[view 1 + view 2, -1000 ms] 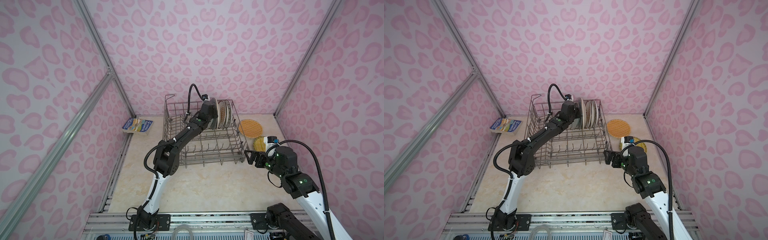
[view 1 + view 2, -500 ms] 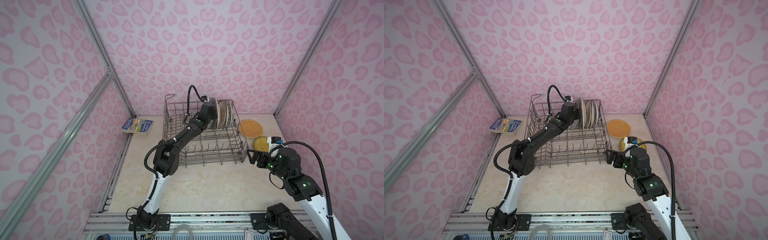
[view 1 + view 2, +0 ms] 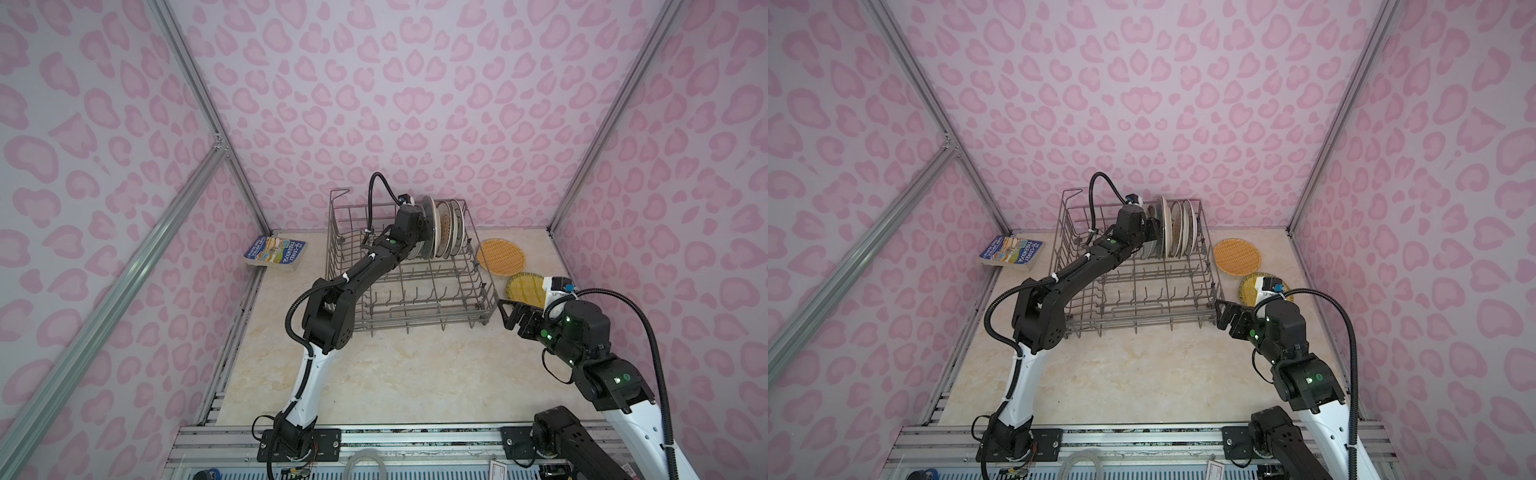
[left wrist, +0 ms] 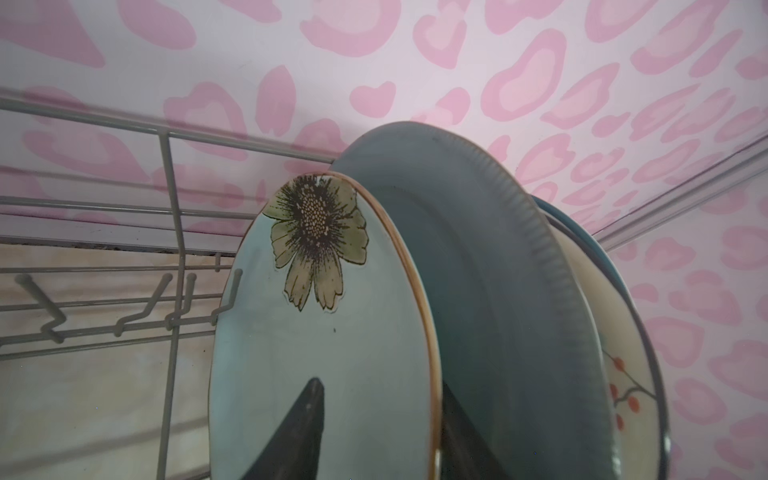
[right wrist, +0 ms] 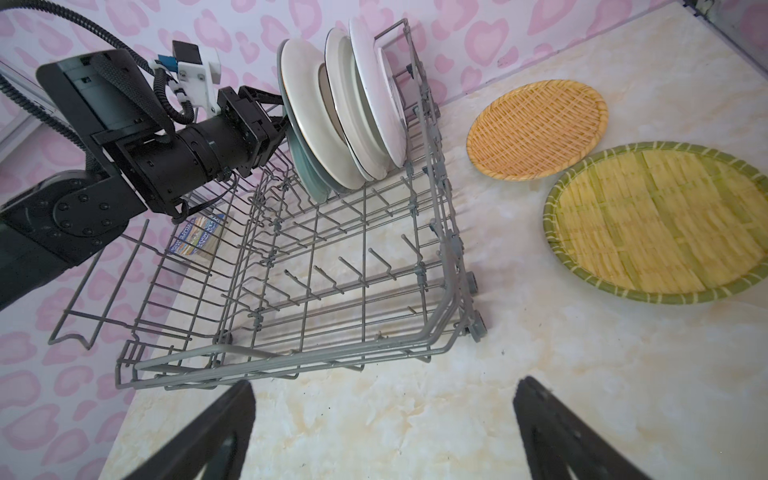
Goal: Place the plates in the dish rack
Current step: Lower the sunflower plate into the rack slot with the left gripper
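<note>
Your left arm stretches long and low across the dish rack [image 3: 478,270] to its far right corner. The left gripper [image 4: 380,386] straddles the rim of the pale blue-green plate [image 4: 332,332], one finger on each side; clamped or loose, cannot tell. That plate stands upright in the tines, with the grey-blue plate [image 4: 498,311] just behind it. Your right arm is bent at the elbow, its right gripper [image 5: 385,382] spread wide and holding nothing, above the table [image 3: 415,374] by the rack's near right corner. The orange woven plate [image 3: 500,256] and yellow woven plate [image 3: 524,289] lie flat on the table, right of the rack.
</note>
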